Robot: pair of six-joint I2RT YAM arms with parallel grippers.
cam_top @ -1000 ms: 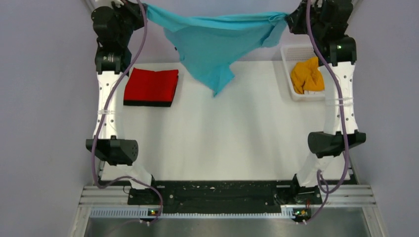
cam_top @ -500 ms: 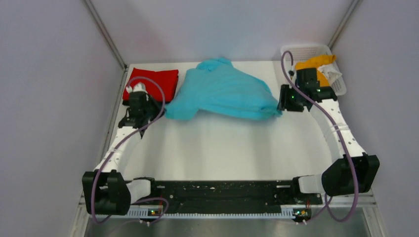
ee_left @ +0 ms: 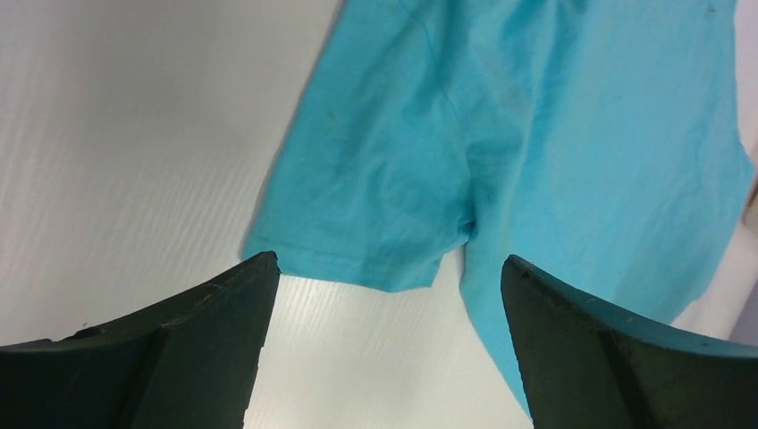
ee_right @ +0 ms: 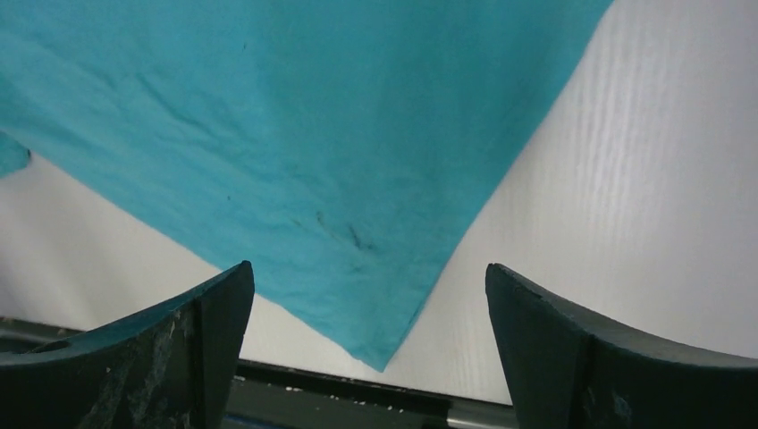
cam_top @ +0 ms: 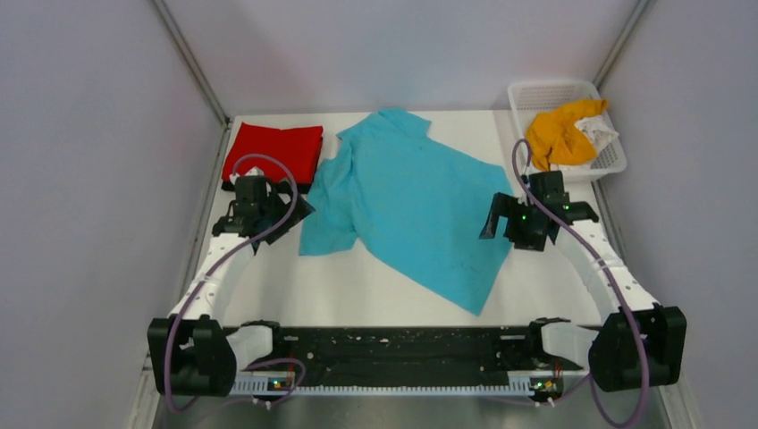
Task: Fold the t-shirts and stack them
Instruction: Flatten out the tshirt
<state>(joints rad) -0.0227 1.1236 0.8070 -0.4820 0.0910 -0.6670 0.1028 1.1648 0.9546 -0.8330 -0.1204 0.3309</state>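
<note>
The turquoise t-shirt [cam_top: 411,201] lies spread flat and slantwise on the white table [cam_top: 393,290], collar at the rear, one hem corner near the front edge. My left gripper [cam_top: 288,222] hovers open beside its left sleeve, and in the left wrist view [ee_left: 389,261] that sleeve [ee_left: 375,206] lies just beyond the empty jaws. My right gripper [cam_top: 505,231] is open at the shirt's right edge; the right wrist view [ee_right: 367,268] has the hem corner [ee_right: 375,331] between its spread fingers, untouched. A folded red t-shirt [cam_top: 275,152] rests at the rear left.
A white mesh basket [cam_top: 536,89] at the rear right holds a crumpled orange t-shirt [cam_top: 554,134] and a bit of white cloth [cam_top: 601,136]. Grey walls close in both sides. The black mounting rail [cam_top: 402,344] runs along the table's front edge.
The turquoise shirt hung stretched in the air between both shut grippers. Both arms swung down and forward, laid it on the table, then opened and let it go.
</note>
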